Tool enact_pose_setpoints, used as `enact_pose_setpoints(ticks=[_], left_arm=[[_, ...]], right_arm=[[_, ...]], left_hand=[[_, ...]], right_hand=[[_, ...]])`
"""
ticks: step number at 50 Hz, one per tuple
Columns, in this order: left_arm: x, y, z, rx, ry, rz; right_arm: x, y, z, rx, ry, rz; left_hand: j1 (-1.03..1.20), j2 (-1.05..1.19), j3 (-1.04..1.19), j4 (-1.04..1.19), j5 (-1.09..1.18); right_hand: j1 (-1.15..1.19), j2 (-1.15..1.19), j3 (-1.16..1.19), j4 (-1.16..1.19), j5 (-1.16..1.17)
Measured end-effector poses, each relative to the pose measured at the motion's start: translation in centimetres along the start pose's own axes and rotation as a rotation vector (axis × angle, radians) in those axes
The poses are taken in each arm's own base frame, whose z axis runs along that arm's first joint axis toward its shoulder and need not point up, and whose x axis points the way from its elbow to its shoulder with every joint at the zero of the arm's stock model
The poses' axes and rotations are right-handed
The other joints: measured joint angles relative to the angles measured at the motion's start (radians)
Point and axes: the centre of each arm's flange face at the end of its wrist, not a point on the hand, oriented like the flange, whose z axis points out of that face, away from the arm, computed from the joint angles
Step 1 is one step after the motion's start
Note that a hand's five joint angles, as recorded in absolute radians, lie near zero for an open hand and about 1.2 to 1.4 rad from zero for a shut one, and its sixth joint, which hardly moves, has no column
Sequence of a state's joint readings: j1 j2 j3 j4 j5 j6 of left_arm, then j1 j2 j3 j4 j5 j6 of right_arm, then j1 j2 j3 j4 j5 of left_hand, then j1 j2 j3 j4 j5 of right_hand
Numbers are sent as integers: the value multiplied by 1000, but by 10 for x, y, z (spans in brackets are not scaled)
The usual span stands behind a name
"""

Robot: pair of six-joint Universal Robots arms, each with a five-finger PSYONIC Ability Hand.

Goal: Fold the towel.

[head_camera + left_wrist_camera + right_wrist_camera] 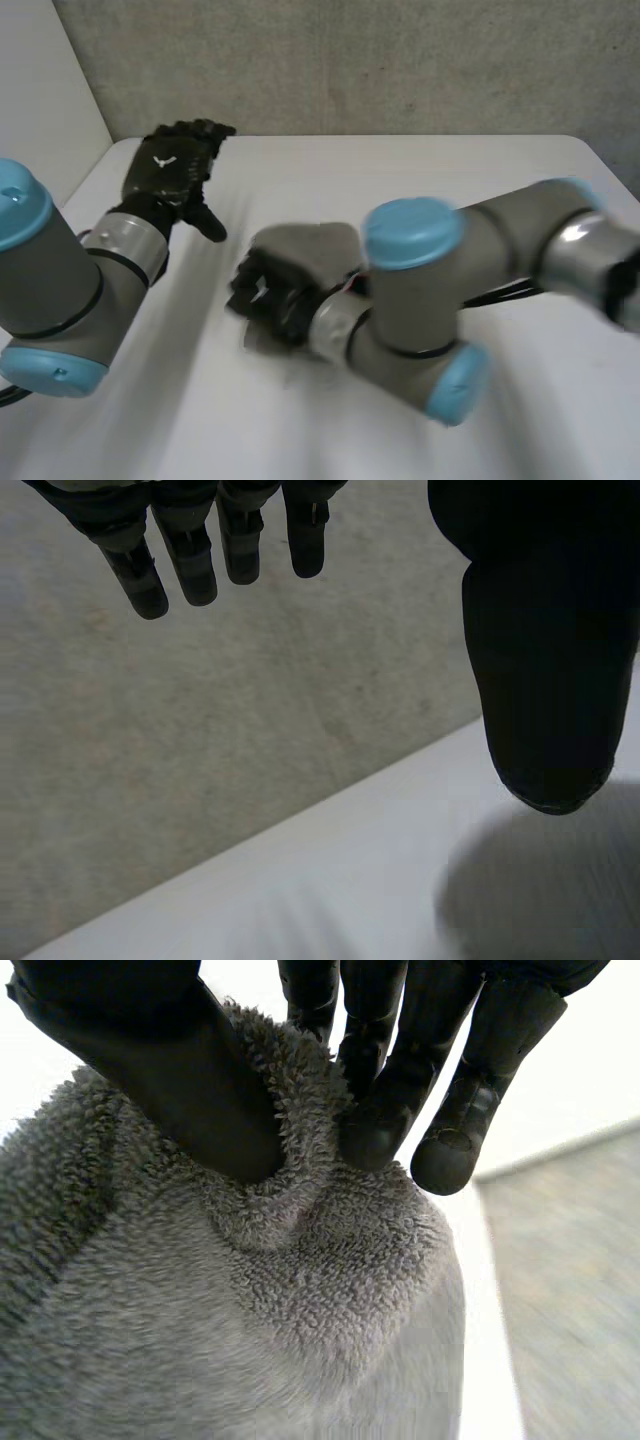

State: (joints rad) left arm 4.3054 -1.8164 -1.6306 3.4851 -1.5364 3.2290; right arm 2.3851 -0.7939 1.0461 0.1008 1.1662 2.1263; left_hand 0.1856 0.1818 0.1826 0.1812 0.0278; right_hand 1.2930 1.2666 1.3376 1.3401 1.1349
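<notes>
On the table (420, 180), our right hand (385, 1060) pinches the grey towel (300, 1310) between thumb and fingers; our left hand (168, 168) hovers apart, fingers straight.

Left hand (548, 630) held over white table (330, 890), fingers (190, 570) straight, thumb apart; grey wall (220, 720) beyond.
</notes>
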Motion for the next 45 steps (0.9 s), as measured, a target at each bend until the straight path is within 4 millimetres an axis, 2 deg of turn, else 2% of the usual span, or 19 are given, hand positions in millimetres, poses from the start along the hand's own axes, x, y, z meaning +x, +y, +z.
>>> enact_pose_setpoints(ticks=[2, 3, 4, 5, 7, 9, 12, 14, 16, 19, 24, 27, 31, 39, 45], left_arm=[[-3, -3, 0, 8, -13, 0], [-5, -4, 1, 11, -19, 0], [-6, -5, 1, 12, -22, 0], [-6, -5, 1, 13, -23, 0], [-7, -5, 1, 14, -25, 0], [-6, -5, 1, 13, -24, -1], [-5, -4, 2, 10, -20, -4], [-4, -4, 3, 10, -17, -8], [-3, -4, 4, 9, -12, -16], [2, -2, 5, -6, 2, -36], [13, 6, 6, -67, 33, -84], [21, 17, 5, -134, 50, -116], [27, 35, 3, -228, 60, -147], [32, 82, -3, -423, 34, -163], [32, 101, -7, -481, 22, -152]], right_arm=[[-13, -2, 8, -11, -51, -24], [-20, -2, 12, -25, -76, -34], [-24, -1, 15, -42, -92, -40], [-25, -1, 16, -50, -93, -39], [-23, 2, 18, -98, -69, -17], [-14, 1, 17, -122, -25, 24], [6, -2, 11, -129, 65, 128], [21, -4, 4, -118, 125, 222], [47, -6, -9, -83, 218, 389], [72, -4, -26, -32, 310, 585], [98, 11, -47, 7, 403, 832], [102, 24, -52, -8, 429, 911], [97, 41, -49, -54, 426, 957], [62, 79, -25, -199, 343, 1001], [40, 94, -13, -272, 290, 987]], left_hand=[[0, 0, 0, 0, 0], [0, 0, 0, 0, 0], [0, 0, 0, 0, -1], [0, 0, 0, 0, 0], [0, 0, 0, 0, 0], [0, 0, 0, 0, 0], [0, 0, 0, 0, -1], [0, 0, 0, 0, 0], [2, 1, 0, 1, 0], [3, 8, 6, 6, 0], [12, 18, 17, 18, 2], [29, 33, 32, 32, 4], [49, 53, 51, 52, 34], [62, 68, 66, 68, 48], [62, 68, 66, 68, 50]], right_hand=[[0, 0, -4, -6, -1], [-93, -92, -80, -85, -80], [-277, -278, -262, -267, -266], [-362, -364, -365, -370, -351], [-788, -758, -735, -771, -763], [-970, -950, -912, -995, -971], [-1046, -1007, -1072, -1082, -1074], [-1055, -1007, -1092, -1083, -1074], [-1059, -1007, -1092, -1083, -1074], [-1059, -1007, -1092, -1083, -1074], [-1059, -1007, -1092, -1083, -1074], [-1059, -1007, -1092, -1083, -1074], [-1059, -1007, -1092, -1083, -1074], [-1059, -1007, -1092, -1083, -1074], [-1059, -1007, -1092, -1083, -1074]])
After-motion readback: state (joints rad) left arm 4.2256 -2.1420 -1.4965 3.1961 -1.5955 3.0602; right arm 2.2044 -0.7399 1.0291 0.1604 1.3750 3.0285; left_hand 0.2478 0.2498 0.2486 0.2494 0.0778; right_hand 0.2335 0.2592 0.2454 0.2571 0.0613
